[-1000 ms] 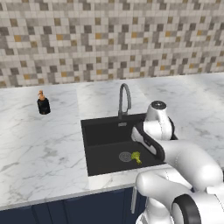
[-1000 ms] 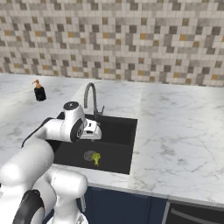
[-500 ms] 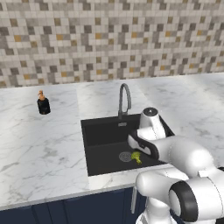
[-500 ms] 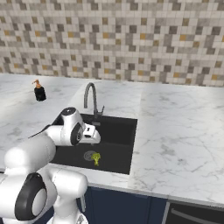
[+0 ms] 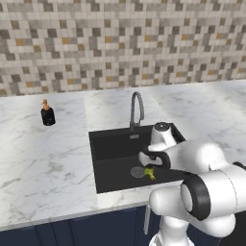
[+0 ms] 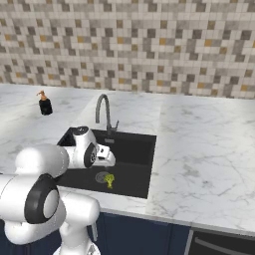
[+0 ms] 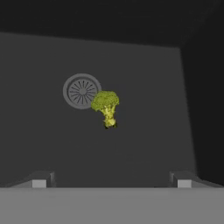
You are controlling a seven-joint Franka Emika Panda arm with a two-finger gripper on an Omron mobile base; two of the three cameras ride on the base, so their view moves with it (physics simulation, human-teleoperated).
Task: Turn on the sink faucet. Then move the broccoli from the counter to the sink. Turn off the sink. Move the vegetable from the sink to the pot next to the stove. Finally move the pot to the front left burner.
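Note:
The broccoli [image 7: 106, 106], a small green floret with a paler stalk, lies on the floor of the black sink [image 5: 110, 149] beside the round silver drain [image 7: 81, 90]. It also shows in the left base view [image 5: 150, 173] and the right base view [image 6: 109, 180]. My gripper [image 7: 111, 181] hangs inside the basin, a little above and short of the broccoli. Its fingertips [image 7: 40, 181] stand wide apart with nothing between them. The grey gooseneck faucet [image 5: 136, 108] rises at the sink's back edge, behind my hand [image 6: 102, 154].
A small black soap bottle [image 5: 47, 113] with an orange pump stands on the white marble counter [image 5: 43, 158] to the left of the sink. More counter [image 6: 199, 149] stretches to the right. The sink's walls [image 7: 203, 109] close in around my hand.
My hand has sunk a little lower into the basin toward the broccoli. The jaws stay open and the broccoli has not moved.

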